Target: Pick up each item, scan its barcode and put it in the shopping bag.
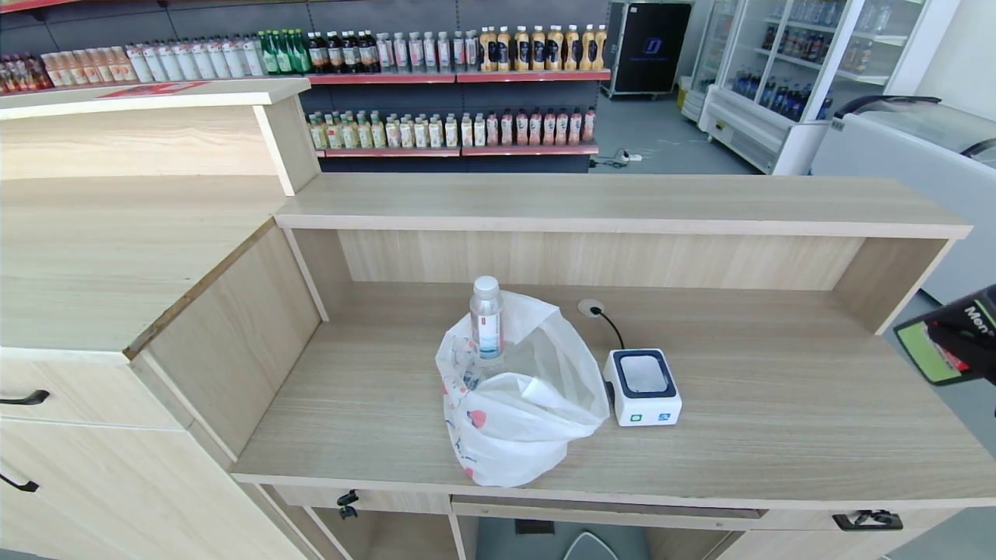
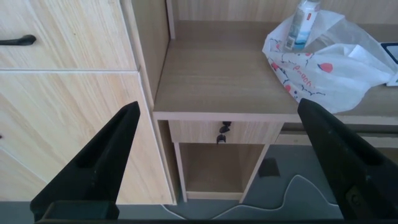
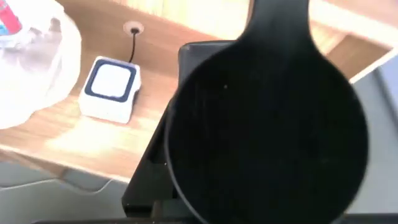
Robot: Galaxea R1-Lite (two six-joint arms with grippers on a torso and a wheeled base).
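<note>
A white plastic shopping bag (image 1: 513,420) (image 2: 336,68) stands open on the wooden counter (image 1: 778,420), with a clear water bottle (image 1: 487,319) (image 2: 303,22) upright inside it. Just right of the bag sits the white barcode scanner (image 1: 643,386) (image 3: 111,89), its cable running to a hole in the counter. My right gripper (image 3: 249,143) is off the counter's right end, shut on a black box with a green panel. My left gripper (image 2: 219,106) hangs open and empty, low, in front of the counter's left end.
A raised shelf (image 1: 622,206) runs along the counter's back. Tall wooden cabinets (image 1: 117,257) with drawers (image 2: 62,37) stand to the left. Below the counter's front edge there is a drawer with a key (image 2: 222,129). Store shelves of drinks (image 1: 436,54) and fridges stand behind.
</note>
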